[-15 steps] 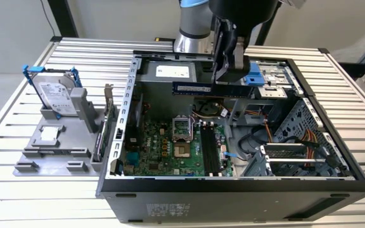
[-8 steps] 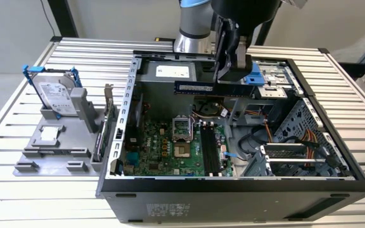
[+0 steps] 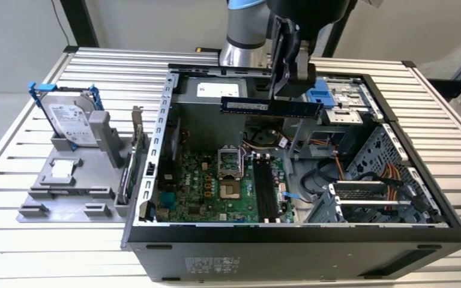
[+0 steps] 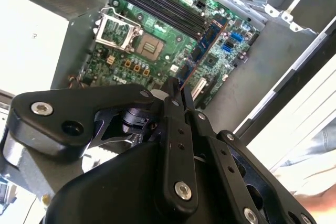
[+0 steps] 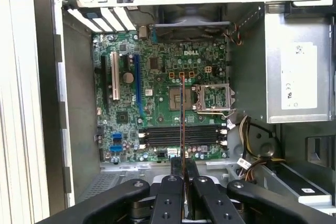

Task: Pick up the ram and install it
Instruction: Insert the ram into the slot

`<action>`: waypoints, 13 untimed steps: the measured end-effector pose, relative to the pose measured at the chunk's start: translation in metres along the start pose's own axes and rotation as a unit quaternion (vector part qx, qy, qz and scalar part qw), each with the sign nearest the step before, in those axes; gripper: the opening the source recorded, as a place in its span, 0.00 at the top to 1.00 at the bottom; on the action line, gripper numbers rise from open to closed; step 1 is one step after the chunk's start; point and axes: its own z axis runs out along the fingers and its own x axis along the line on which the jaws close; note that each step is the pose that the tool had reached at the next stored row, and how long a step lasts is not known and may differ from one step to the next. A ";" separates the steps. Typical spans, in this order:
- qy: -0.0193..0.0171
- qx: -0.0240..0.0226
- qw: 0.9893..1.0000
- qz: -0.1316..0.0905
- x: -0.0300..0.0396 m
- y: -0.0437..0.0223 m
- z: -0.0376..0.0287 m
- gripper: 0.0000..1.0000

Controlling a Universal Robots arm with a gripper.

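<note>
Where the ram is: the ram hangs in the air over the far part of the open computer case, well apart from the green board below it.
Ram's pose: level, with its long side running from the exterior view's left to the exterior view's right and its flat face with dark chips towards the camera; in the first wrist view it shows edge-on as a thin line, and in the second wrist view as a blue strip.
Gripper: the gripper comes down from above, its fingers closed tight on the ram's upper edge, a little to the exterior view's right of the stick's middle.
Memory slots: four black slots run near to far on the board, so the ram lies crosswise to them.
Board: the green board lies flat in the case, with a square metal socket just left of the slots in the exterior view.
Left of the case: a silver hard drive with blue handles stands upright in a grey holder, and a card with a metal bracket stands beside it.
Table: a ribbed metal table carries everything.
</note>
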 end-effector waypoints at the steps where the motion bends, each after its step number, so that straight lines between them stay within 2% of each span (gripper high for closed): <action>1: 0.000 0.000 1.000 0.001 -0.0012 0.0000 0.0000 1.00; 6: 0.000 0.000 1.000 0.002 -0.0049 -0.0001 -0.0001 1.00; 13: 0.000 0.000 1.000 0.002 -0.0055 -0.0001 0.0001 1.00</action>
